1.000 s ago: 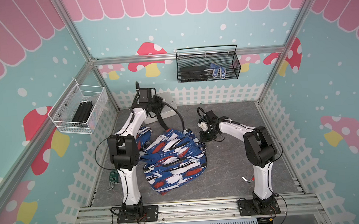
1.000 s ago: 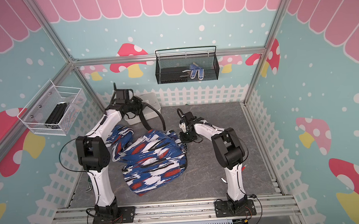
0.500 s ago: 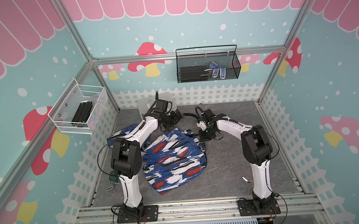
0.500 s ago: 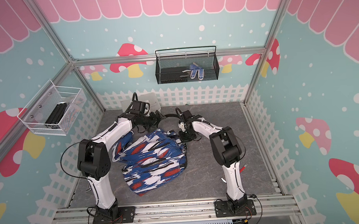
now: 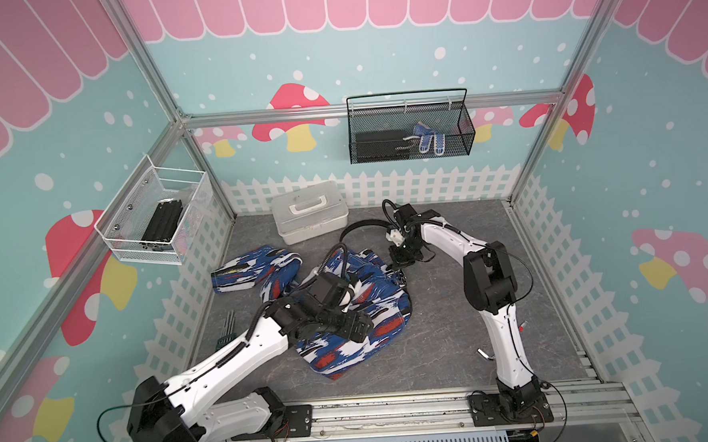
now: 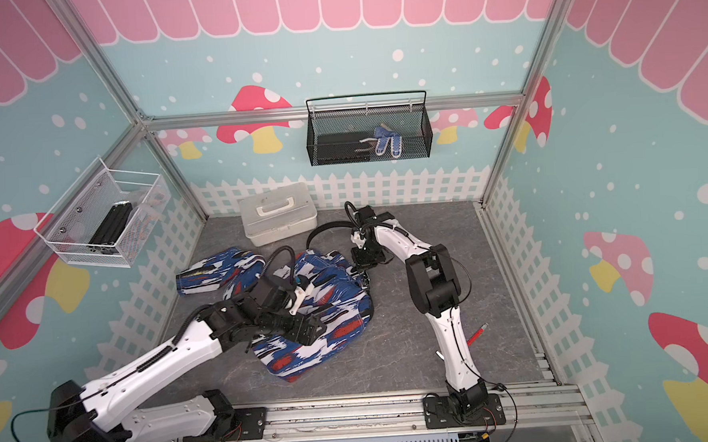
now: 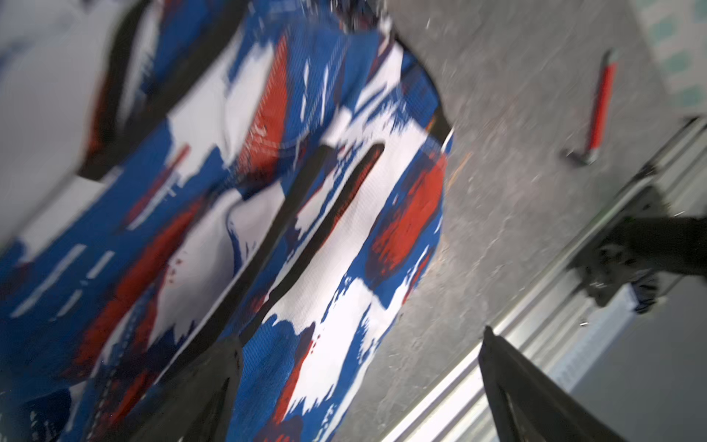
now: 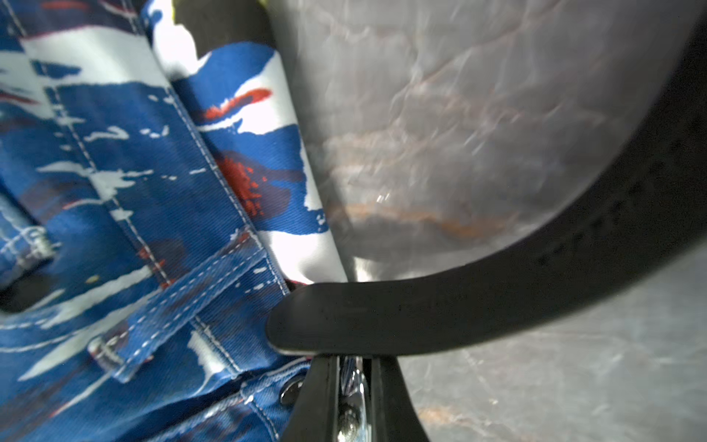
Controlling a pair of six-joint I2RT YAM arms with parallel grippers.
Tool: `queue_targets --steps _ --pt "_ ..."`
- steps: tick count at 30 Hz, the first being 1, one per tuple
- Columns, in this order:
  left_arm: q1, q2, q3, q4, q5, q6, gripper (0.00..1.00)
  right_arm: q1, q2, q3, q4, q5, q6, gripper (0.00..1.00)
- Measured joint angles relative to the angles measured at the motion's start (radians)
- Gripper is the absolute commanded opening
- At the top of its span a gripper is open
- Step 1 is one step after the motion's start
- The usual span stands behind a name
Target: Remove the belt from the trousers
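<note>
Over the middle of the crumpled trousers (image 5: 386,307), I have the left gripper (image 5: 356,330) hovering with its jaws spread wide and nothing between them. Its wrist view is blurred, so I cannot tell whether the dark strips across the cloth are strap or print. The belt (image 5: 359,225) arcs over the floor (image 5: 452,308) just beyond the trousers' far edge. At their corner on the right arm's side, the right gripper (image 8: 354,363) is pressed together on what looks like the metal buckle (image 8: 350,417). I judge the pull-out is under way: one belt loop (image 8: 172,306) beside the buckle stands empty, though I cannot see how many loops hold the rest. The next move calls for pinning the cloth with the left claw and drawing the buckle end away from the trousers along the waistband, so the garment does not drag. My count: one pair of trousers, one belt, one black mesh basket (image 5: 460,141) and one white wire basket (image 5: 145,247) on the walls above them, one white box (image 5: 310,212) beyond the trousers, two grippers, two gloves (image 5: 427,141), one red-handled tool (image 6: 477,334).
</note>
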Motion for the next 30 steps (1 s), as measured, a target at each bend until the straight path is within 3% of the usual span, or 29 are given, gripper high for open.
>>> queue_targets --steps 4,9,11,12,13,14,16,17,19,22,30 --pt "-0.059 0.127 -0.007 0.080 -0.045 0.081 0.99 -0.003 0.023 0.042 -0.016 0.009 0.000 0.00" --pt "-0.105 0.283 0.101 0.155 -0.164 0.142 0.99 -0.003 0.025 0.047 -0.022 0.008 0.000 0.00" --pt "-0.109 0.344 0.148 0.178 -0.211 0.159 0.92 -0.003 0.025 0.047 -0.023 0.008 0.000 0.00" --pt "-0.109 0.375 0.168 0.186 -0.226 0.167 0.63 -0.003 0.025 0.047 -0.022 0.008 0.000 0.00" --pt "-0.109 0.412 0.190 0.195 -0.235 0.179 0.08 -0.003 0.025 0.047 -0.023 0.008 0.000 0.00" --pt "-0.109 0.439 0.202 0.198 -0.240 0.181 0.00 -0.003 0.025 0.047 -0.023 0.008 0.000 0.00" --pt "-0.111 0.505 0.220 0.200 -0.242 0.185 0.00 -0.003 0.025 0.048 -0.023 0.008 -0.003 0.00" --pt "-0.113 0.529 0.221 0.201 -0.242 0.185 0.00 -0.003 0.026 0.048 -0.025 0.008 -0.003 0.07" --pt "-0.117 0.562 0.219 0.204 -0.242 0.185 0.00 -0.003 0.026 0.051 -0.027 0.010 -0.004 0.33" --pt "-0.117 0.565 0.214 0.210 -0.238 0.179 0.00 -0.003 0.027 0.059 -0.033 0.025 -0.022 0.53" --pt "-0.117 0.562 0.199 0.229 -0.228 0.165 0.00 -0.003 0.006 0.043 -0.037 0.056 -0.040 0.56"
